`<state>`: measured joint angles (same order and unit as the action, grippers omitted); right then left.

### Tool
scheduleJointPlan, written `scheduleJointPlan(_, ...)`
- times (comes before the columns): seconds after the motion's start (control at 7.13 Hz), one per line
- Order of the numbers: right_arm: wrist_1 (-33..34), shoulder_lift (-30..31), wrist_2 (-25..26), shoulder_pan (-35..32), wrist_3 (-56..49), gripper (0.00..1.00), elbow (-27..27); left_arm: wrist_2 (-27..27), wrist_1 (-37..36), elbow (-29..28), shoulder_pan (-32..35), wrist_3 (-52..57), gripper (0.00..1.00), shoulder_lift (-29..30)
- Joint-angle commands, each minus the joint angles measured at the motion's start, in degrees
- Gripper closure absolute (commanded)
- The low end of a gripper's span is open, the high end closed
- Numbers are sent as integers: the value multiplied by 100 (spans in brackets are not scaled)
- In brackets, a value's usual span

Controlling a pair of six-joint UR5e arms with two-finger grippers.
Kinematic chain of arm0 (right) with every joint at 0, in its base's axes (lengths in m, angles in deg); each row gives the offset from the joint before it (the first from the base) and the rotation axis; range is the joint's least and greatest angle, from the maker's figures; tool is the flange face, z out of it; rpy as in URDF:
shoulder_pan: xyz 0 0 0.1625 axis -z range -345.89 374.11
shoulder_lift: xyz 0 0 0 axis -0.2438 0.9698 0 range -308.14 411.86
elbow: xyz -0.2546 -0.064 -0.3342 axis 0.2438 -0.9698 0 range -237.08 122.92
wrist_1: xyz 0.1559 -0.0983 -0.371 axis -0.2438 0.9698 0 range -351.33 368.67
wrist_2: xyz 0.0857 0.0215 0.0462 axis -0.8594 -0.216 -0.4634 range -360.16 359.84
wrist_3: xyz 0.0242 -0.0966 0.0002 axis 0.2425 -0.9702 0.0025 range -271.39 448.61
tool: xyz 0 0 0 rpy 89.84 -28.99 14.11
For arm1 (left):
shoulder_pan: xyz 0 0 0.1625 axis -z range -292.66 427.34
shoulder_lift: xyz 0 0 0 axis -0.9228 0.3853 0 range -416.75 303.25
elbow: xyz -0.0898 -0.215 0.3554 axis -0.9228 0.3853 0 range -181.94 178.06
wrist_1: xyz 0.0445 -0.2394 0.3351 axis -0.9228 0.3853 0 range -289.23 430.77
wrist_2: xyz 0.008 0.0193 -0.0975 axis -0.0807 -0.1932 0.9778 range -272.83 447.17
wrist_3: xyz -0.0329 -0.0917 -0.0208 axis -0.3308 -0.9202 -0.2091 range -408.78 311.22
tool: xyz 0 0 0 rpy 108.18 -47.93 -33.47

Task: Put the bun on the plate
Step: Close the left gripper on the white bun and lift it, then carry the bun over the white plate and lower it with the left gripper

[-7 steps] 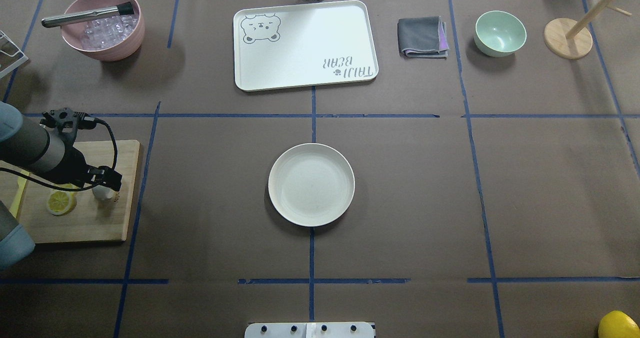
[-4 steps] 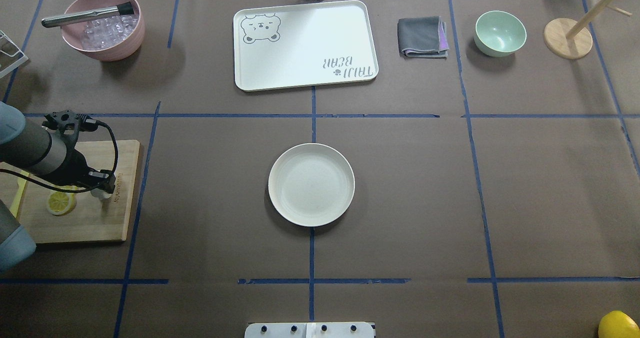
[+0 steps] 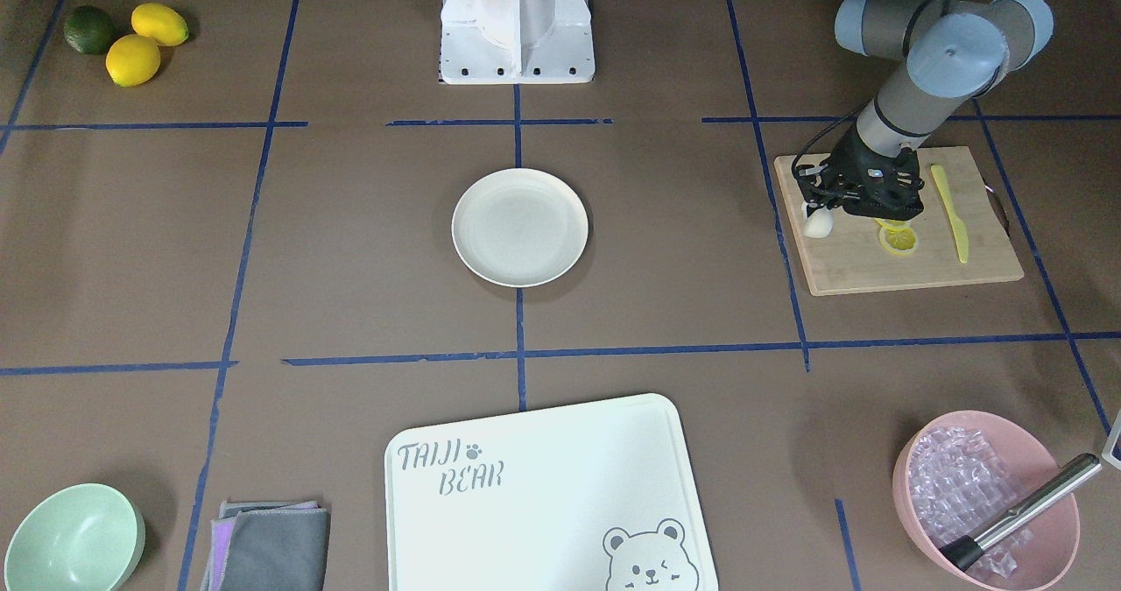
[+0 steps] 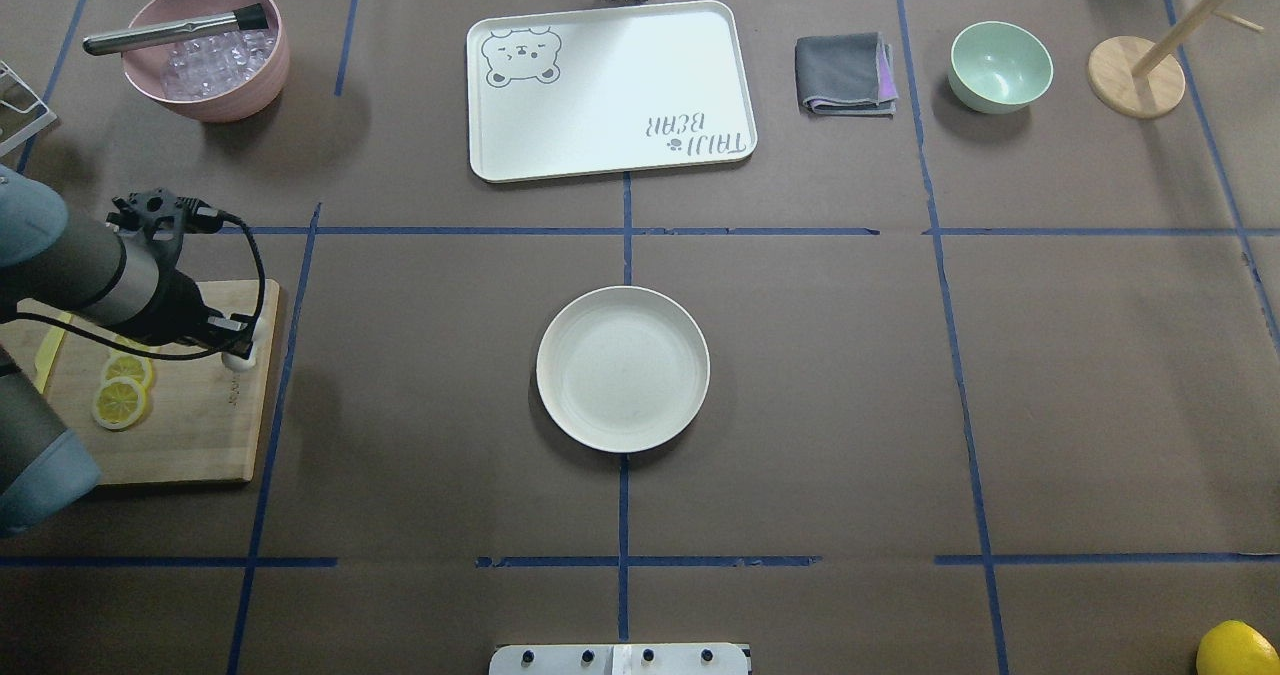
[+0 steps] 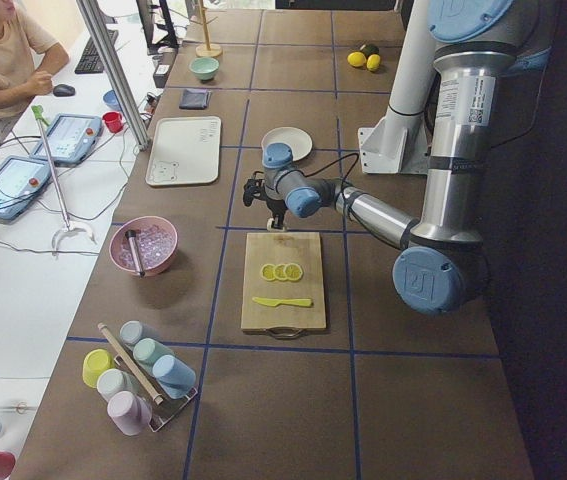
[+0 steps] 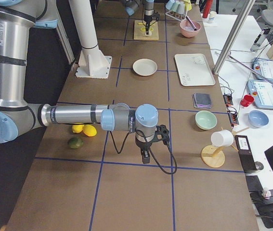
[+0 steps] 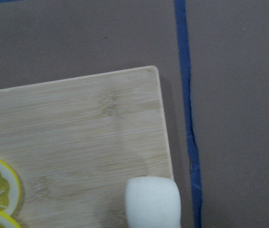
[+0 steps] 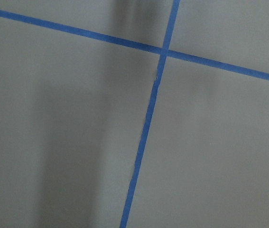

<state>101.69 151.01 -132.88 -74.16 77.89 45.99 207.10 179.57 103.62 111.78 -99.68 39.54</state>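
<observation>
Since a second ago the left tool (image 4: 232,340) has swung from above the plate-side part of the pale wooden cutting board (image 4: 190,435) to about the middle of the board's edge on the plate's side. It has carried the small white rounded bun (image 4: 240,360) with it and uncovered a second of the yellow lemon slices (image 4: 120,402). The left tool is closed on the bun, which sits at its fingertips right over the board's edge; whether the bun touches the wood is unclear. The round cream-white plate (image 4: 622,368) lies well apart from both, at the centre of the brown paper-covered desk (image 4: 850,355). The pink bowl (image 4: 230,105) at the desk's far corner holds clear ice cubes (image 4: 205,65) and a steel-handled utensil (image 4: 170,30) propped across its rim. The right tool (image 6: 146,156) hangs above blue tape lines, and I cannot tell how far open it is.
</observation>
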Motion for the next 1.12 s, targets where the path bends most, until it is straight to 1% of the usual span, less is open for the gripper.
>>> scheduleJointPlan(0.0,-4,-1,0,-6,0,1,11,-416,-1553,17,-49,-312,88,1428)
scheduleJointPlan(0.14,-4,-2,0,3,0,1,11,-444,-2172,9,-424,-767,87,2088)
scheduleJointPlan(0.42,-4,-2,0,3,0,1,3,-943,-2231,-271,-1153,-1831,87,2865)
scheduleJointPlan(0.7,-4,-2,0,3,26,1,11,-1409,-2170,-1138,-1690,-2335,85,3726)
scheduleJointPlan(0.84,-4,-2,0,3,44,1,20,-1507,-2143,-1726,-1858,-2562,82,4191)
scheduleJointPlan(0.98,-4,-2,0,3,53,1,20,-1516,-2126,-1984,-2017,-2634,76,4370)
